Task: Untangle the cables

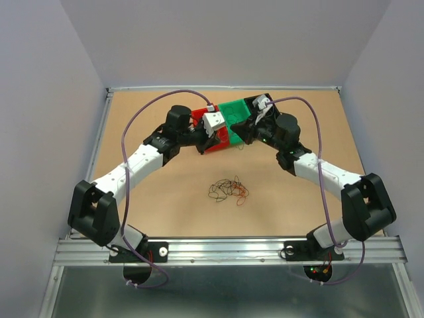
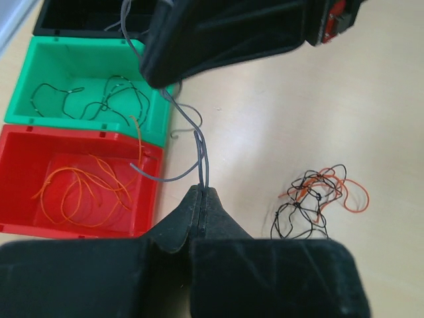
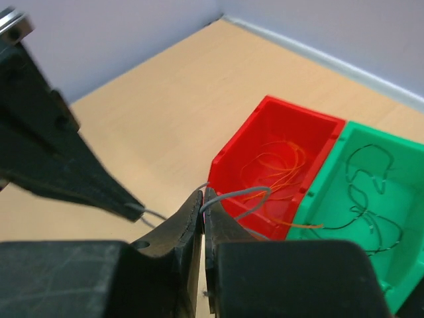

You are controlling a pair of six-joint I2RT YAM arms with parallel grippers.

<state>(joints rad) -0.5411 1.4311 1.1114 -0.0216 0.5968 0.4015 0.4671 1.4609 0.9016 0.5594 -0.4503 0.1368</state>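
black bin [image 2: 73,30] cropped (top edge), cables [image 1: 228,191] tiny

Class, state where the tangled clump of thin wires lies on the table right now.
In the top view the clump of thin wires lies loose mid-table, on the near side of the red bin and green bin, apart from both.

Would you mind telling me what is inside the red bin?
Several thin orange wires lie loose on the floor of the red bin. The floor strip just behind its nearer wall is hidden in the wrist views.
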